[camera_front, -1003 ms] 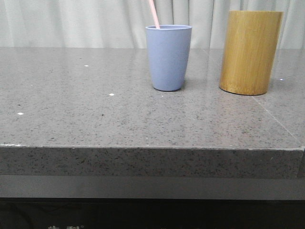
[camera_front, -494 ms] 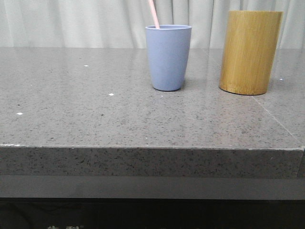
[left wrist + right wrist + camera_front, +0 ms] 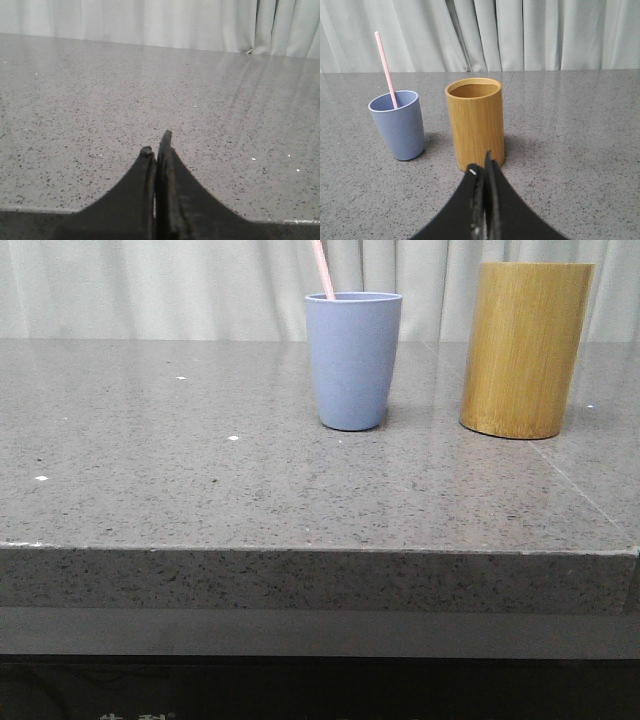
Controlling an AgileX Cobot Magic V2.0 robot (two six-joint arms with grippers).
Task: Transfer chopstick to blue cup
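- The chopstick (image 3: 322, 269), a thin pale pink stick, stands inside the blue cup (image 3: 353, 361), leaning toward the cup's left rim in the front view, its upper end cut off by the frame's edge.
- The right wrist view shows what the front view cuts off: the chopstick's (image 3: 385, 69) full exposed length and rounded tip, rising well above the blue cup's (image 3: 398, 126) rim, plus the cup's open mouth.
- That same view looks down into the bamboo holder (image 3: 475, 121), a hollow yellow-brown cylinder with a thick wall and faint vertical grain; from the front the bamboo holder (image 3: 525, 348) reads as a plain, taller column, standing near the cup on its right and apart from it.
- The cup is matte light blue, handleless, tapering slightly to its base.
- The right gripper (image 3: 482, 172), dark and wedge-shaped, has its two fingers pressed together with nothing between them, pointed at the holder's base.
- The left gripper (image 3: 156, 145) is likewise clenched on nothing, its tips slightly uneven, above a bare stretch of the table (image 3: 100, 100).
- The table (image 3: 200, 490) is a polished grey speckled stone slab with a thick front edge; pale pleated curtains (image 3: 150, 285) hang behind it.
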